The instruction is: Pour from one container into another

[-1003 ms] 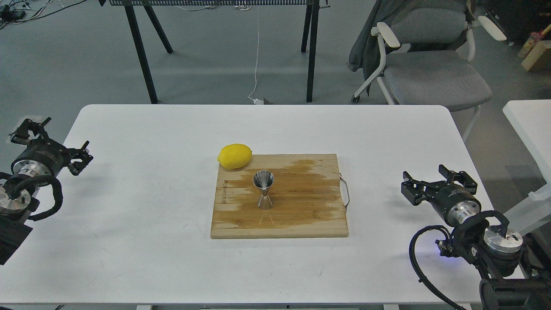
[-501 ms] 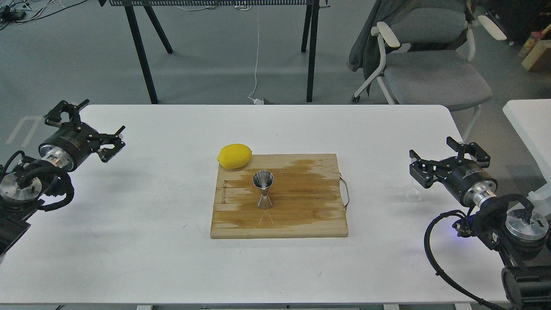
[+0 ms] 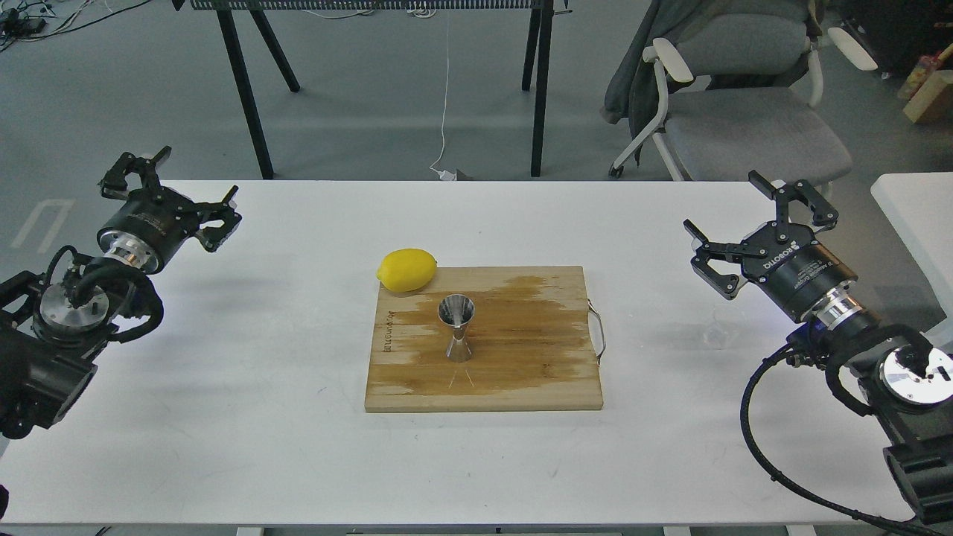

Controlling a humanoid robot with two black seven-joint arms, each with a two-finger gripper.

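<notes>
One jigger [image 3: 456, 326], one lemon [image 3: 406, 269]; left claw [image 3: 173, 195] and right claw [image 3: 753, 223] spread wide, empty.

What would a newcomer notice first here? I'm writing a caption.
A bright yellow lemon sits at the far left corner of a wet-stained wooden board mid-table. A shiny steel jigger stands upright on the board. An open black claw hangs at each side, left claw and right claw.

Grey floor [image 3: 134, 97]; grey office chair [image 3: 744, 112]; black-legged desk [image 3: 246, 89]; white cable [image 3: 444, 112].
</notes>
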